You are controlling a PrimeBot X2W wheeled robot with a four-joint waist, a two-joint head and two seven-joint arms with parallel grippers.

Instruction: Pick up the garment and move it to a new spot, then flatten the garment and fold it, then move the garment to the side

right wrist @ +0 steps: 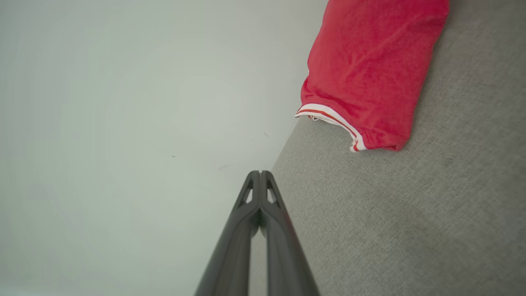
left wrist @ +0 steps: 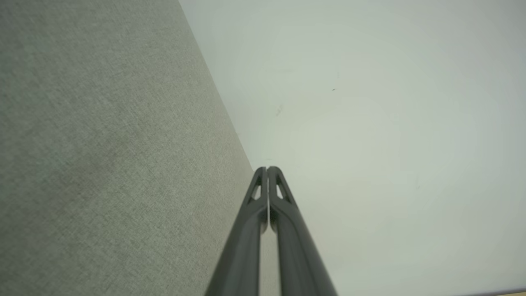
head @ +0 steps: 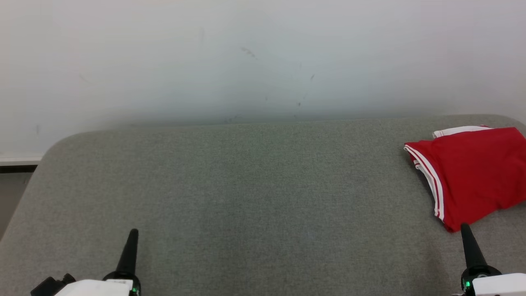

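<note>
- While the red garment point(head: 472, 172) lies folded at the far right of the grey table point(head: 246, 185), both arms sit low at the near edge, away from the middle.
- Garment: red knit with white striped trim, in a compact bundle. The head view's edge cuts off its right part.
- Nearest corner lies just beyond the right pincer point(head: 465, 229). The right wrist view shows bare table between the two, so they are apart.
- Handling, as a judgement: light, soft and limp. The layers would likely slide apart if lifted by one edge.
- The table covering looks rough, so dragging may catch the cloth and undo the fold.
- Best hold, I reckon: pinch through all layers at the thick folded side, one pincer per corner, not the striped hem alone.
- Right pincer: fingers pressed together with nothing between them. It points toward the wall point(head: 246, 61), with the pale wrist at lower right.
- Left pincer point(head: 132, 234): likewise closed and empty at lower left, well apart from the garment and pointing the same way.
- Task reading: the fold looks done and the garment already sits to the side.
</note>
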